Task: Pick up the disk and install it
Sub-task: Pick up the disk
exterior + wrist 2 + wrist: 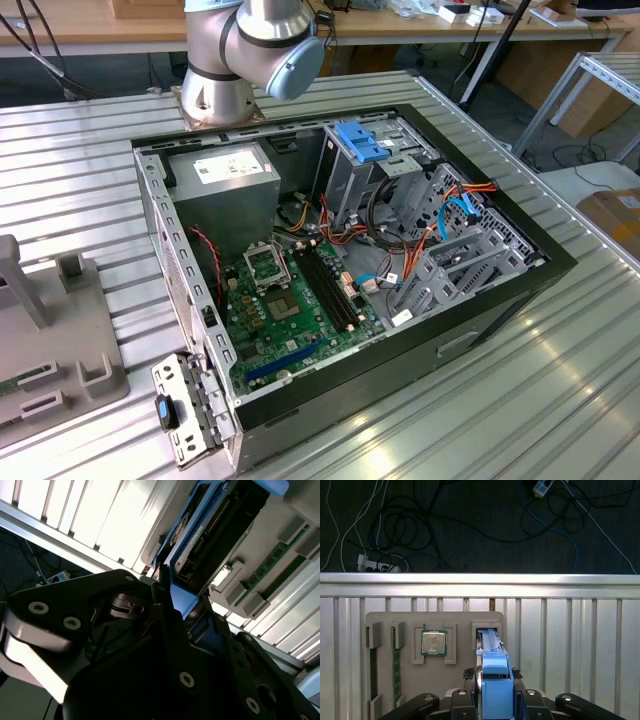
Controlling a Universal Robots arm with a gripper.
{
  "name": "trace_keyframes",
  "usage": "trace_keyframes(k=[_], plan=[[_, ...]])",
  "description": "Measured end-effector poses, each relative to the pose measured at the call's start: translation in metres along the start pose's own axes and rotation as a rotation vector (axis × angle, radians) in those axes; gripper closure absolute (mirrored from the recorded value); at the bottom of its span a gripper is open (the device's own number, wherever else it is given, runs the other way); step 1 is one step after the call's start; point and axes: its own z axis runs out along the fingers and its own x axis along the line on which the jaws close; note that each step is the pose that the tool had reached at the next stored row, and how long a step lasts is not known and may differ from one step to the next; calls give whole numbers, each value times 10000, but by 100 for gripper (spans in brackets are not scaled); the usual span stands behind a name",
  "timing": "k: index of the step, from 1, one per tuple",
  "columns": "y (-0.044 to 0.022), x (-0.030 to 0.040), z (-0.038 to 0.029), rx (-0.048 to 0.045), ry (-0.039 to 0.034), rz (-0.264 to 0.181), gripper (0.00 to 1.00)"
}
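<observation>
In the first wrist view the disk [490, 641] stands on edge, its bright blue carrier rail facing the camera. Its far end lies at a slot of the grey parts tray [460, 622]. My gripper [496, 674] is shut on the disk, with a dark finger pressed against each side of the blue rail. The second wrist view shows the disk [212, 527] close up, with its dark circuit side and blue rail rising from the black gripper [175, 600] body. I cannot tell whether the disk still rests in the slot.
The tray also holds a processor chip [434, 643] and memory sticks [396, 666]. In the exterior view the open computer case [470, 300] lies on the ribbed metal table, with a drive cage topped by a blue bracket [360, 140], a power-supply box [225, 175] and loose cables. Past the table edge lie floor cables [410, 525].
</observation>
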Motion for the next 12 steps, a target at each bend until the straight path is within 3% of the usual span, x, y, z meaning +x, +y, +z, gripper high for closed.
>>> trace_keyframes(k=[4, 6, 10, 12], plan=[[0, 0, -5, -1, -1, 0, 63], [0, 0, -45, 0, -1, 0, 63], [-1, -1, -198, 1, -1, 0, 63], [-2, -2, -321, 0, -1, 0, 63]])
